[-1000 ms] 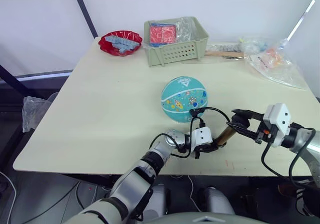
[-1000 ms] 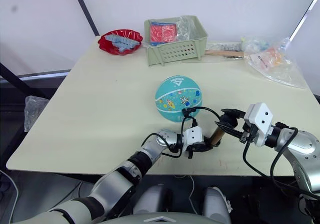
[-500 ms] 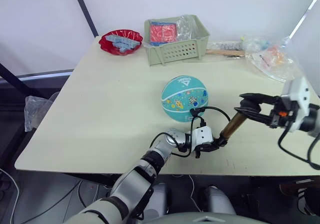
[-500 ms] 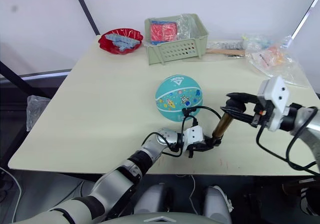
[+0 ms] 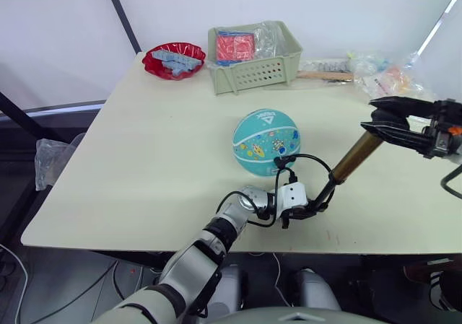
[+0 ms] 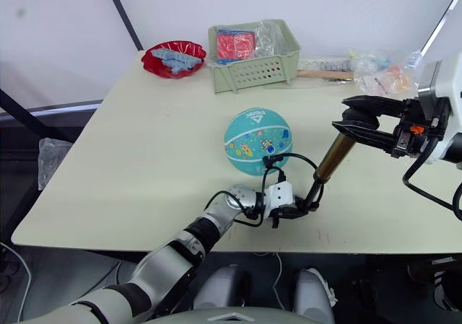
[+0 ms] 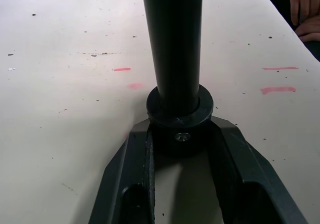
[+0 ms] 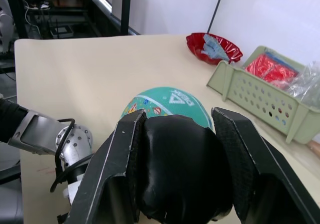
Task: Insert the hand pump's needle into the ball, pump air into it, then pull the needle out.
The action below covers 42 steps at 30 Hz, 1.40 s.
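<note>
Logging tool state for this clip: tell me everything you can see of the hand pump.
The hand pump has a gold-bronze metal barrel, a black rod below it, a black foot end and a black handle. It stands tilted on the table, its foot clamped by the left gripper, its handle gripped by the right gripper and raised, baring the rod. A thin black hose loops from it to the teal ball.

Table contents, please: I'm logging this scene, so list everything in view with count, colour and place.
ball: 1, teal, table centre.
hand pump: 1, bronze barrel, black handle and hose, tilted, right of ball.
basket: 1, pale green, far centre, red packet inside.
bowl: 1, red, far left.
plastic bags: clear, far right.
table: 1, cream.
person's hand: at the table edge.
left claw: shut on pump foot.
right claw: shut on pump handle.
</note>
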Tool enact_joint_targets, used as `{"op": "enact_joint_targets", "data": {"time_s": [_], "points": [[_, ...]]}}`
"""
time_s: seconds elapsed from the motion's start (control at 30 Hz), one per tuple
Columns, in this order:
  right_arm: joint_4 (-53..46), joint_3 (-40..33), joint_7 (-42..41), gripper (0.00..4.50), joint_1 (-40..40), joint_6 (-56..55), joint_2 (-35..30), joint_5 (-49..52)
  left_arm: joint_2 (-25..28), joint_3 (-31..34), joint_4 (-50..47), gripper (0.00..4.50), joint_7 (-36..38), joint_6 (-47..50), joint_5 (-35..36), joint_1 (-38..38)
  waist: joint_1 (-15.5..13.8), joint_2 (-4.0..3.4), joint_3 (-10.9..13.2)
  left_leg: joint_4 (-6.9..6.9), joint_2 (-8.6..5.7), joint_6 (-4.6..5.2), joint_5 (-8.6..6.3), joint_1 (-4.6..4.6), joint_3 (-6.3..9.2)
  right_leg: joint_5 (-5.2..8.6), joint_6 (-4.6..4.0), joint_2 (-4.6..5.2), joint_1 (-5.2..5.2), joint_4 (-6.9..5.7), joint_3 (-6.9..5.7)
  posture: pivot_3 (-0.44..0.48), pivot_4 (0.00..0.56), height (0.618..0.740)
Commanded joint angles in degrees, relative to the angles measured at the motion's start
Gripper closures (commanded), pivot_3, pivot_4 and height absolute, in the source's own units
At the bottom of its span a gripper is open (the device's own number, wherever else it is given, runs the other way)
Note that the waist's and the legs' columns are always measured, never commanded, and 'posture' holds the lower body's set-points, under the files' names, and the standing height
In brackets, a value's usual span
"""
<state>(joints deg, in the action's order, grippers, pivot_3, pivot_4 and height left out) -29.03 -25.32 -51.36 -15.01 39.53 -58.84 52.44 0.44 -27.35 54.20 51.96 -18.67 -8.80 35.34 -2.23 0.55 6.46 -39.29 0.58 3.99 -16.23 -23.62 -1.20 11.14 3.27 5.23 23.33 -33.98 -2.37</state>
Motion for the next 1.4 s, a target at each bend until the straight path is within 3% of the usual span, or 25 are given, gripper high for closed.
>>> {"op": "enact_joint_targets", "data": {"time_s": [0.03, 0.5, 0.67, 1.03, 1.4], "points": [[-1.28, 2.56, -1.47, 2.92, 5.71, -4.43, 1.55, -6.07, 2.52, -2.19, 6.88, 3.42, -1.02, 3.99, -4.72, -2.98, -0.01, 0.17, -0.14, 0.03, 0.0, 0.0, 0.0, 0.0, 0.01, 0.0, 0.0, 0.0, 0.0, 0.01, 0.01, 0.0, 0.15, 0.738], [5.37, 20.83, -3.73, 2.92, 17.13, -24.23, 10.55, -26.35, 2.87, -2.25, 6.4, 3.42, -1.3, 3.91, -4.61, -3.59, 0.15, 0.51, -0.55, 0.16, 0.06, -0.02, -0.02, 0.62, -0.04, 0.03, 0.0, -0.04, -0.5, 0.04, 0.08, 0.0, 0.15, 0.738], [5.16, 22.13, -2.87, 2.92, 16.85, -25.17, 12.26, -27.23, 2.98, -2.14, 6.31, 3.42, -1.35, 4.02, -4.58, -3.56, 0.18, 0.45, -0.53, 0.17, 0.07, -0.03, -0.03, 0.77, -0.03, 0.04, 0.01, -0.05, -0.64, 0.03, 0.04, 0.0, 0.15, 0.738], [1.42, 14.88, -3.34, 2.92, 11.76, -19.15, 9.0, -20.62, 3.03, -2.13, 6.27, 3.42, -1.18, 4.19, -4.6, -3.52, 0.05, 0.17, -0.12, 0.22, 0.08, -0.04, -0.03, 0.74, -0.03, 0.04, 0.0, -0.03, -0.63, 0.08, 0.02, 0.0, 0.15, 0.738], [0.97, 2.27, -3.39, 2.92, 2.03, -8.92, 2.56, -7.22, 3.08, -1.99, 6.48, 3.42, -1.1, 4.23, -4.65, -3.42, 0.03, 0.08, 0.48, 0.21, 0.06, -0.04, -0.03, 0.69, -0.01, 0.04, 0.01, 0.02, -0.62, 0.11, 0.04, 0.0, 0.15, 0.738]]}}
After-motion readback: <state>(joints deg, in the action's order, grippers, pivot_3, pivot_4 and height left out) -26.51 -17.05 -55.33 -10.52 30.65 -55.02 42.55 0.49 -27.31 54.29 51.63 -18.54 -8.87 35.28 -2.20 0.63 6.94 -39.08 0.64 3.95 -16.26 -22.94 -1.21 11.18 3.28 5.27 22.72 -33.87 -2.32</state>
